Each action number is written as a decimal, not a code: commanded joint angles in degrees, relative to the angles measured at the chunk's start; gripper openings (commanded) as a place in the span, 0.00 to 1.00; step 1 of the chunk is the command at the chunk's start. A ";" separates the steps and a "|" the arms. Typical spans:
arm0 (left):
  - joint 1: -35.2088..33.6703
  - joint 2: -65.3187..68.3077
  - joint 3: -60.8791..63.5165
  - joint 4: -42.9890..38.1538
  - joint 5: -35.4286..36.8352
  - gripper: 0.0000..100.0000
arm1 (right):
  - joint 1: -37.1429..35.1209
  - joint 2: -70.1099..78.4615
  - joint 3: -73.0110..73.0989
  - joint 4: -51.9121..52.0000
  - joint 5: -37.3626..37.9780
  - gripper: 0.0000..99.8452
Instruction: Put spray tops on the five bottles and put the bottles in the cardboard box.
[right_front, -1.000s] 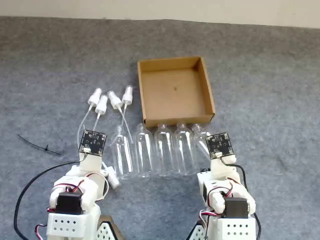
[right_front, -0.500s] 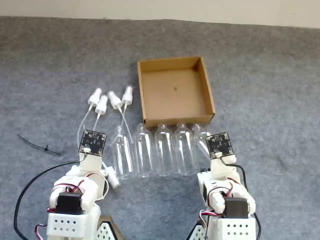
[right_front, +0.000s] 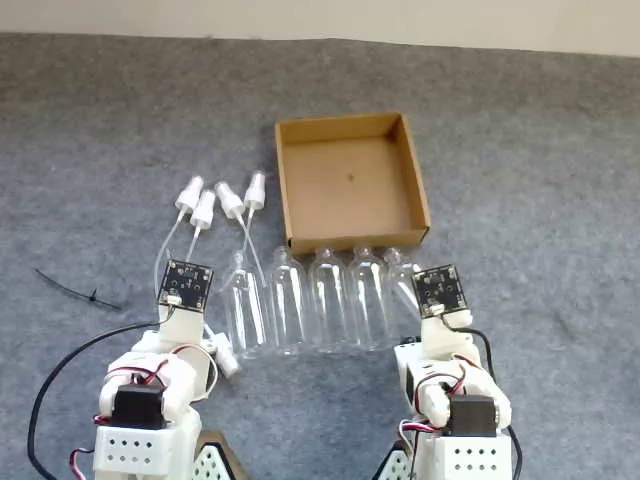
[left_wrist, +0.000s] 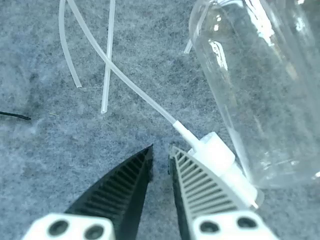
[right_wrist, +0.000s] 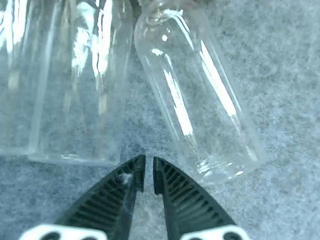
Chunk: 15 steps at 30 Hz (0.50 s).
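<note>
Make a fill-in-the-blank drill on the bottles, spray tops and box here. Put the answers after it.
1. The cardboard box is ___ inside.
2. ___ clear bottles lie side by side just in front of the box, none with a top on.
3. A group of ___ spray tops lies beside the box.
4. One more spray top lies next to the end effector of the ___ arm.

Missing words: empty; five; four; left.
</note>
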 joint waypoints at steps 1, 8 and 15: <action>-0.48 -0.40 1.10 0.26 -0.35 0.06 | 0.40 -0.57 8.75 0.22 0.44 0.00; -0.48 -0.40 1.10 0.26 -0.26 0.06 | 0.40 -0.75 8.75 0.22 0.26 0.00; -0.75 -0.40 1.10 0.26 -0.35 0.06 | 0.40 -0.75 8.75 0.13 0.18 0.00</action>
